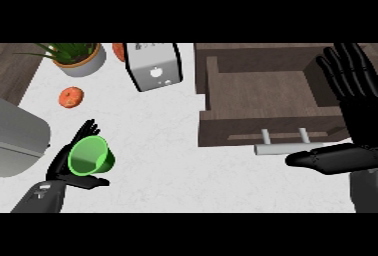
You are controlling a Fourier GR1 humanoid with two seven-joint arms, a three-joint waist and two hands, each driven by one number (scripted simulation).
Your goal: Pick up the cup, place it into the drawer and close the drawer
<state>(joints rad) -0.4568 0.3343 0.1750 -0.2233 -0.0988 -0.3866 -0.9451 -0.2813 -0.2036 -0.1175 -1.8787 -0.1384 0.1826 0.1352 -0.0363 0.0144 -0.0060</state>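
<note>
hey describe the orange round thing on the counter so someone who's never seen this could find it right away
Start at the potted plant in the far left corner of the white counter. Just nearer than its pot, left of the silver toaster, lies a small donut. It is the only whole orange ring lying alone on the counter, far smaller than the green cup in the left hand.

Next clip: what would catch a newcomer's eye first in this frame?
The bright green cup at lower left stands out first, cradled in the left robot hand over the white counter. Next is the open wooden drawer at upper right, nothing visible inside it, its metal handle facing the robot. The right robot hand shows open along its right edge, fingers up.
</note>
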